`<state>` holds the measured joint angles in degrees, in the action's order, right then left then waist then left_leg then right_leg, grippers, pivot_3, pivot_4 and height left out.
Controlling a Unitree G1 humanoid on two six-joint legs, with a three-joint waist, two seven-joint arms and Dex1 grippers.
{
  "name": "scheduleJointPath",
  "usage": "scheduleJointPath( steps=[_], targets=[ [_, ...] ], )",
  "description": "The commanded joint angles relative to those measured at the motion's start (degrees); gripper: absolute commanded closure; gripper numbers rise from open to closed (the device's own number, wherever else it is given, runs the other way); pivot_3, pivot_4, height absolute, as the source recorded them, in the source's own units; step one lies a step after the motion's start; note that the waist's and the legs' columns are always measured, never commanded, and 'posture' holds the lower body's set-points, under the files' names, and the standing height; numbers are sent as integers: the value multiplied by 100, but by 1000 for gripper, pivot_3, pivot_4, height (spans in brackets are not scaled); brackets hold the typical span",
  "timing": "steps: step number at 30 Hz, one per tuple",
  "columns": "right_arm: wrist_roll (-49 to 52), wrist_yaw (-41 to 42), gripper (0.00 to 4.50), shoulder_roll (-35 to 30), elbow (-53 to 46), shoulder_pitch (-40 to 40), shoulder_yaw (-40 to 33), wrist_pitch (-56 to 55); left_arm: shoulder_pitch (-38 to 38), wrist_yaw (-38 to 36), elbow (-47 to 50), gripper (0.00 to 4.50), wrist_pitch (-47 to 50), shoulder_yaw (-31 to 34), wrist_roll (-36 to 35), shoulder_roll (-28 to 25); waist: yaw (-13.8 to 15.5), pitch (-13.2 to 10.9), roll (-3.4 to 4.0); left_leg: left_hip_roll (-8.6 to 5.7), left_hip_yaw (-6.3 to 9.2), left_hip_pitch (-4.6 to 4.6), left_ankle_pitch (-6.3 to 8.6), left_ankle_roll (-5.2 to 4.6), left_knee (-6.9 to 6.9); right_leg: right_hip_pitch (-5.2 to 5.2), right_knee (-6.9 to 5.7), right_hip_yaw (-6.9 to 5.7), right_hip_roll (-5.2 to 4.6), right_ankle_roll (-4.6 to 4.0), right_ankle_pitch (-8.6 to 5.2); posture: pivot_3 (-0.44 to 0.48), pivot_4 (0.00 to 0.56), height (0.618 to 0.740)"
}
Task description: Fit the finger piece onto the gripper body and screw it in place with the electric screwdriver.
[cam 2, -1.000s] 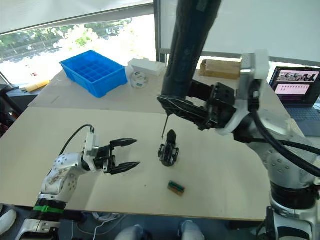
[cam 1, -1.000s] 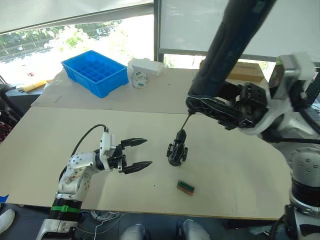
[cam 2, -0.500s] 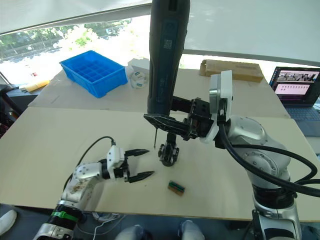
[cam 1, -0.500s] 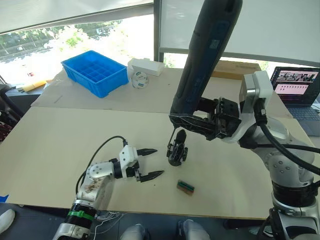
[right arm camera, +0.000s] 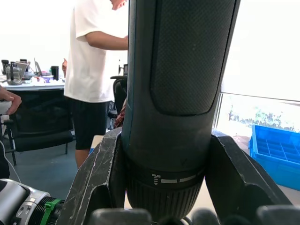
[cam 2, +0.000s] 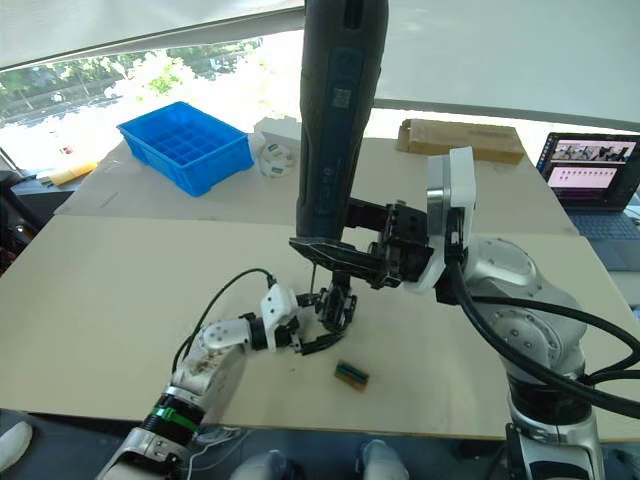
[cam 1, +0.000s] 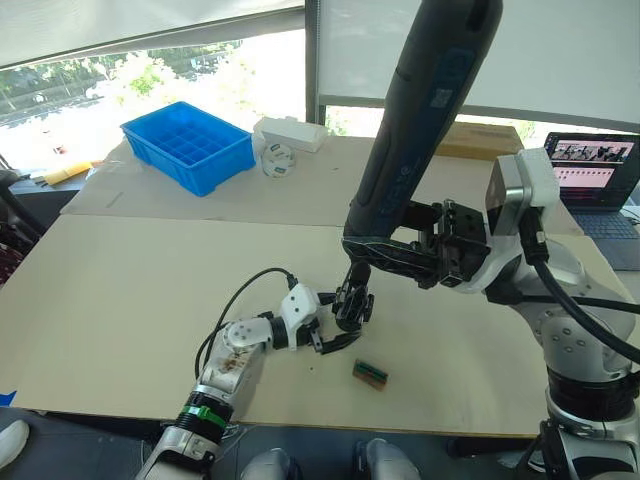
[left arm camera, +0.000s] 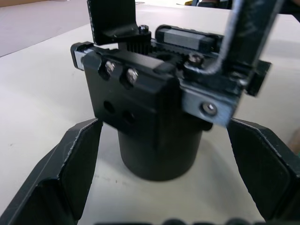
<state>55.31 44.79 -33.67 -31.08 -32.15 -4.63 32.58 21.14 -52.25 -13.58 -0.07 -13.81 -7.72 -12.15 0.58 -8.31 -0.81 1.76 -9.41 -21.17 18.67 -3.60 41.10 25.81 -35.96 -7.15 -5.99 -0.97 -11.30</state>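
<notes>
Left tool (cam 1: 328, 324) slid across desk (cam 1: 120, 290), fingers spread around gripper body (cam 1: 353, 300), ready to brace. Right tool (cam 1: 420, 262) clamping electric screwdriver (cam 1: 420, 130), bit held above it.

Left tool (cam 1: 332, 322) open around black blocky gripper body (cam 1: 353, 300); small green-and-tan block (cam 1: 370, 373) at its 5 o'clock on the counter (cam 1: 120, 290).

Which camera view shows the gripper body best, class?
The left wrist view: the gripper body is close up, with its screws, gear teeth and round base plain, between the open left gripper fingers. In the eye views it is a small dark shape under the electric screwdriver.
</notes>
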Motion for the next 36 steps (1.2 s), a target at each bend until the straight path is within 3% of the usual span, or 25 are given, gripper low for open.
scheduleJointPath(
  steps=[1, 4, 5, 7, 10, 19, 27, 36],
  targets=[
    [154, -15, 2557, -72, -265, -19, -314, -123, 125, 94, 28, 93, 77, -55, 36, 53, 0, 0, 0, 0, 0, 0, 0, 0, 1, 0, 0, 0, 0, 0, 0, 0, 150, 740],
    [162, -24, 2557, -108, -289, -3, -349, -115, 120, 53, 20, 93, 110, -77, 77, -20, -2, 0, 0, 0, 1, 1, 0, 0, 1, 0, -2, 0, 0, 0, 0, 0, 150, 740],
    [161, -32, 2557, -117, -295, 1, -358, -116, 108, 32, 24, 311, 109, -80, 75, -45, -5, 0, 0, 1, 1, 1, 0, 0, 0, 0, -2, 0, -1, -1, 0, 0, 150, 740],
    [147, -34, 2557, -128, -290, 3, -362, -126, 102, -37, 14, 933, 160, -110, 54, -87, -5, 0, 0, 1, 1, 1, 0, 0, 1, 0, -2, 0, -1, -1, 0, 0, 150, 740],
    [142, -43, 2557, -128, -278, -6, -368, -132, 118, -55, -28, 2229, 210, -141, 64, -107, -2, 0, 0, 1, 1, 1, 0, 0, 2, 0, -3, 0, -4, -1, 0, 0, 150, 740],
    [163, -4, 2557, -172, -240, -13, -404, -126, 271, -715, -269, 2221, -72, -187, -200, -111, 6, 0, 0, 0, 1, 1, 0, 0, 1, 0, -3, -2, -4, -1, 0, 0, 150, 740],
    [255, -13, 2557, -196, -302, 34, -402, -85, 842, -1418, -1351, 2221, -780, -170, -109, -132, 11, 0, 0, -2, 1, 0, 0, -1, 13, -1, -6, -2, -4, 0, 1, 0, 150, 740],
    [386, -161, 2557, -239, -447, 116, -408, -48, 855, -1356, -1686, 2221, -1035, -90, -6, -71, 13, 0, 0, -1, 6, -1, 2, -7, 21, -5, -9, -2, -13, 4, 6, 0, 150, 740]
  ],
)
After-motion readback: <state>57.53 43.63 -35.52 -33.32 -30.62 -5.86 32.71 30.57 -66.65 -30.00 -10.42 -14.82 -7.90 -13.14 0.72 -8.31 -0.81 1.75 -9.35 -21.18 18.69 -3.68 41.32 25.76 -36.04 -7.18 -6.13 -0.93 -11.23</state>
